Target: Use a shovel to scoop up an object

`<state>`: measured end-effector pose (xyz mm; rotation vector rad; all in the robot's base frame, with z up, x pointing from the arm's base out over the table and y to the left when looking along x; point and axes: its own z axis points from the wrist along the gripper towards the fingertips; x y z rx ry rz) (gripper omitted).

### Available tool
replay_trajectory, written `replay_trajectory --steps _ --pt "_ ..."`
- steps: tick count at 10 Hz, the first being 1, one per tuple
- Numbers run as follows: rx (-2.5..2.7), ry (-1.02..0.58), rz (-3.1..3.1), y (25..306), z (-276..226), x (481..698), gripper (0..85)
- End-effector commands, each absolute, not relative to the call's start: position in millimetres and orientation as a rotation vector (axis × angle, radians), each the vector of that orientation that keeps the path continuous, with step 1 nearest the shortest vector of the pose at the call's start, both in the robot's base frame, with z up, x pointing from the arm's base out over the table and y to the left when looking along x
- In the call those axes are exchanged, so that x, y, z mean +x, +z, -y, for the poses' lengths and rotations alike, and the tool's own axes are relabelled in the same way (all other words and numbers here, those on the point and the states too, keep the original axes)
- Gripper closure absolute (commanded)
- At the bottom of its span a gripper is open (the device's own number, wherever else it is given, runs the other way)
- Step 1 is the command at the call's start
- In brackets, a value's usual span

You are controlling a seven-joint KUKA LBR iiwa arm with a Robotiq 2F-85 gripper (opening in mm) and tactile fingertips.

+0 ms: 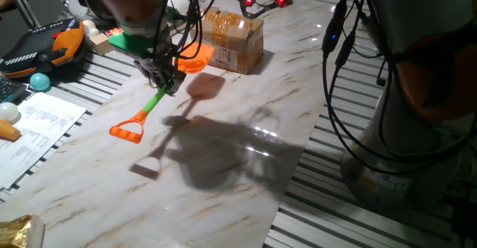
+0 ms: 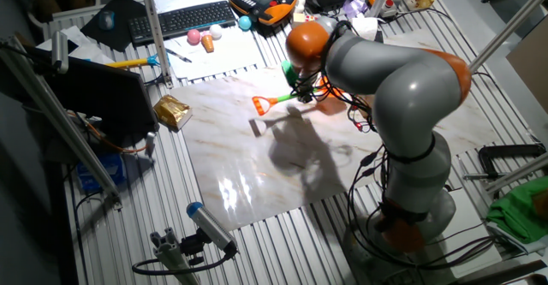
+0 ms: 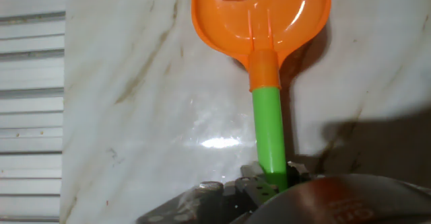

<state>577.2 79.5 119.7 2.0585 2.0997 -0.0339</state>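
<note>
A: Two fingers of the gripper (image 1: 165, 79) are clamped on the green shaft of the shovel (image 1: 159, 96), roughly mid-length. In the hand view the shaft runs straight up out of the jaws to the orange blade.

B: Shovel attitude?

A: Lifted. In one fixed view its shadow lies apart from it on the marble tabletop (image 1: 223, 159), so it is off the surface. The D-shaped loop end hangs low toward the near-left; the blade sits higher, just beside the brown cardboard box (image 1: 235, 38).

B: Where is the object?

A: Not certain. In the hand view an orange shape shows at the top edge, on or just beyond the blade, cropped by the frame. I cannot tell whether it is the fish toy. Neither fixed view resolves it.

B: Surroundings?

A: Off the marble on the slatted frame to the left in one fixed view: a black-and-orange pendant controller (image 1: 45, 45), a teal ball (image 1: 39, 81), printed paper sheets (image 1: 33, 129). The other fixed view shows the arm (image 2: 402, 71) bent over the tabletop, a keyboard (image 2: 184, 18) at the far side, and a gold foil packet (image 2: 171, 110) at the marble's left edge.
</note>
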Motion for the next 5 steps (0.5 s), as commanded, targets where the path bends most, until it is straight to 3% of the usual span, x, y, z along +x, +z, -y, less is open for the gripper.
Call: replay_trajectory --steps 1,5 --pt "2.060 -0.030 -2.106 116.8 -80.9 579.7 84.3" --pt "1.985 -0.024 -2.184 95.5 -92.0 588.4 84.3"
